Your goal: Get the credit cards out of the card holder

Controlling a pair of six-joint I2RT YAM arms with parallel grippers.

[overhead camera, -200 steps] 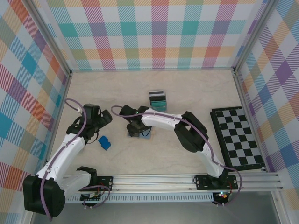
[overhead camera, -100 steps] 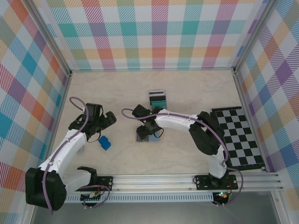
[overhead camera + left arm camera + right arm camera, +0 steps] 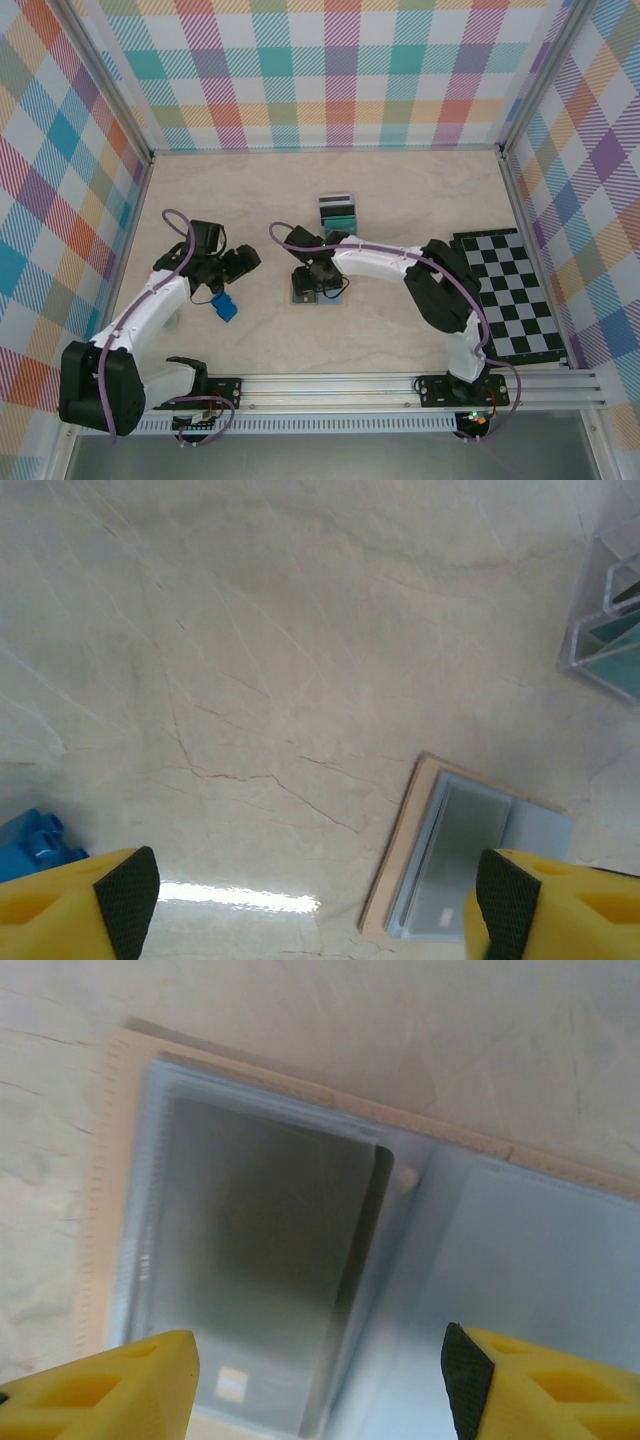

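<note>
Card holder (image 3: 303,296) is lying open and flat on the marble-look table (image 3: 420,190), tan rim framing a blue-grey inside. R gripper (image 3: 322,280) is hovering directly over the holder, its yellow fingers (image 3: 110,1380) standing apart w/ nothing pinched btwn them; whether the tips are touching the holder cannot be told. In the R wrist view, a grey card (image 3: 255,1250) is sitting in the holder pocket left of the fold, one long edge running beside that fold. A small pale stud (image 3: 405,1179) is showing at the fold, and the panel on the fold's other side is showing plain blue-grey. L gripper (image 3: 250,262) is hanging well to the left of the holder, apart from it, jaws wide and empty, tips aiming toward the holder. In the L wrist view, its black pads (image 3: 125,888) are framing bare table, w/ the holder lying close to the right-hand pad. Blue block (image 3: 224,306) is resting left of the holder, farther out than the L gripper's tips, apart from the holder. Clear stand (image 3: 338,214) is standing just beyond the holder's far edge, near but not touching, carrying teal cards (image 3: 343,226) in its slots. Checkered mat (image 3: 508,295) is lying far to the right of the holder, well apart from it.
</note>
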